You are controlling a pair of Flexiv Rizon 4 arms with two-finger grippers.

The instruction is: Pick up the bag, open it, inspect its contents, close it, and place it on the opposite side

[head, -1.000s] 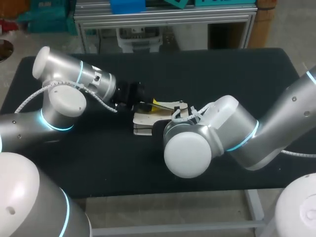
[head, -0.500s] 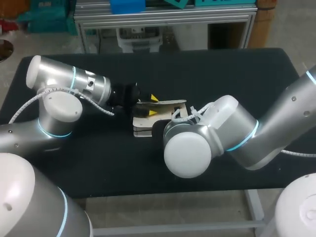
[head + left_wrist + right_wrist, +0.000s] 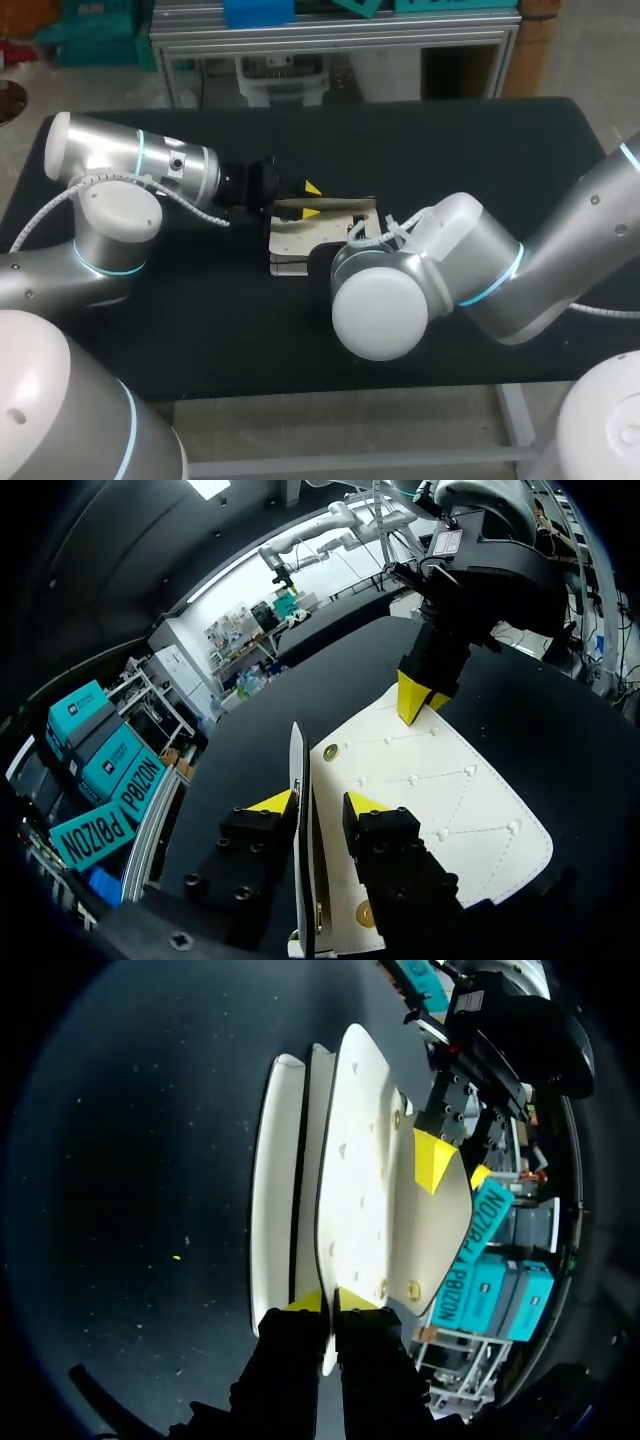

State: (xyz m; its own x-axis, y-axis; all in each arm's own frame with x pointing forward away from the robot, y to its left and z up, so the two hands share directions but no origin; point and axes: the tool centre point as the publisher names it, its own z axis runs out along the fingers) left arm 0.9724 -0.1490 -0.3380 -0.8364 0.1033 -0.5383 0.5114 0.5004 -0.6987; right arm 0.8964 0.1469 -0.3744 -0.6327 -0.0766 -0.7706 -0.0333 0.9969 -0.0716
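White bag (image 3: 298, 243) at table (image 3: 450, 140) centre, flap (image 3: 330, 206) raised. Right gripper (image 3: 330, 1305) pinched narrow on body panel edge. Left gripper (image 3: 318, 802) at bag's 11 o'clock, grip unclear. Swing flap open slowly, bag body kept down.

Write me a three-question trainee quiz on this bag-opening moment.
1. True or false: the bag's flap lies flat and shut.
2. What is the right gripper shut on? A) a pen B) the bag's body panel C) nothing
3. Fill in: the bag rests on the black ___.
Key: 1 false, the flap stands raised; 2 B; 3 table.
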